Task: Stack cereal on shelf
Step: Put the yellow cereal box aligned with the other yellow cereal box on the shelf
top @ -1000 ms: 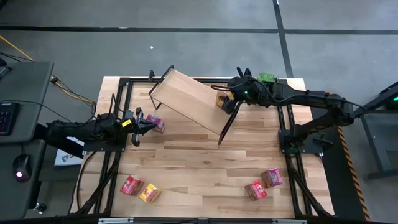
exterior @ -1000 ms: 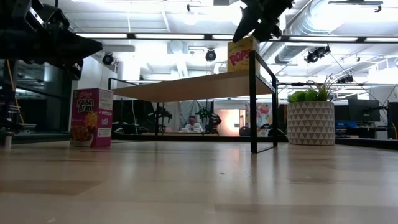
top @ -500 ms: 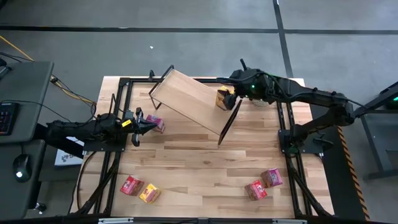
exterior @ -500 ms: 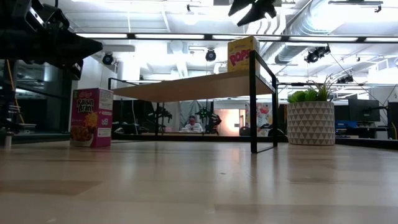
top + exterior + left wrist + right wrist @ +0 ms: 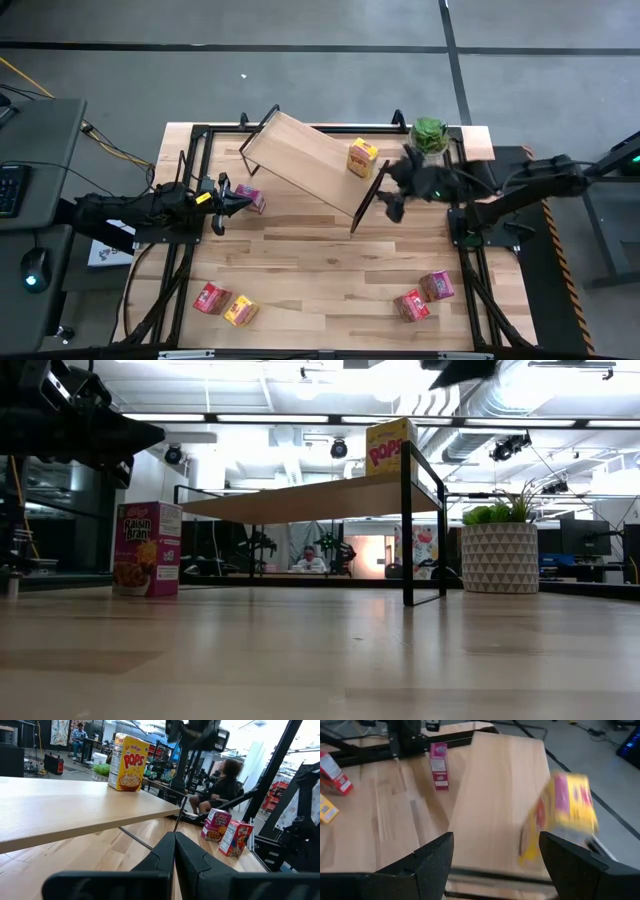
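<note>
The shelf, a light-wood plank on black wire end frames, stands slantwise at the table's far middle. A yellow cereal box stands upright on the plank's right end; it also shows in the low view. My right gripper is open and empty, just off the shelf's right end and above it. My left gripper is shut and empty, raised beside a pink cereal box that stands on its base on the table.
A red box and a yellow box stand at the near left. A red box and a pink box stand at the near right. A potted plant stands at the far right, behind the shelf's end.
My right gripper has come away from the yellow box on the shelf, going up, then toward the table's right and near edge, past the shelf's end frame. The yellow box stays upright on the plank. My left arm has kept still.
</note>
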Robot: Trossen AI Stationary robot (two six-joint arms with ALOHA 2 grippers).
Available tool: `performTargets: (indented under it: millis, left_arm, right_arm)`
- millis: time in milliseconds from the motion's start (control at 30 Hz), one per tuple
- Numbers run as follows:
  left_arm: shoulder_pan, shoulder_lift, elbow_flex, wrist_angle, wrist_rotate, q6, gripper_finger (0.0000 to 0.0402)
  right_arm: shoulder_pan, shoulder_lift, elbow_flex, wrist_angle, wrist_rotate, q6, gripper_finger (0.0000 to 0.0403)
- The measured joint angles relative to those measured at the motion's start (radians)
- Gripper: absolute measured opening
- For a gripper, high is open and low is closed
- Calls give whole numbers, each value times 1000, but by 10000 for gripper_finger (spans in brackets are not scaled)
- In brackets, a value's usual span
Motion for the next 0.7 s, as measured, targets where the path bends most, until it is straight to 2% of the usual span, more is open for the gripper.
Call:
performTargets:
  millis: [100,200,367,500,567,700]
  left_arm:
    - [0,0,0,0,0,0,3]
    - [0,0,0,0,0,0,3]
    - [0,0,0,0,0,0,3]
    - [0,0,0,0,0,0,3]
    - [0,0,0,1,0,0,3]
    - [0,0,0,5,0,0,3]
  right_arm:
    - [73,-98,-159,102,73,72,287]
    - [134,-178,-320,316,91,73,287]
    - [186,-216,-574,904,72,-167,287]
    - [184,-195,-697,1295,5,-344,287]
    - [183,-191,-714,1393,-24,-405,287]
    - [183,-191,-714,1423,-41,-428,287]
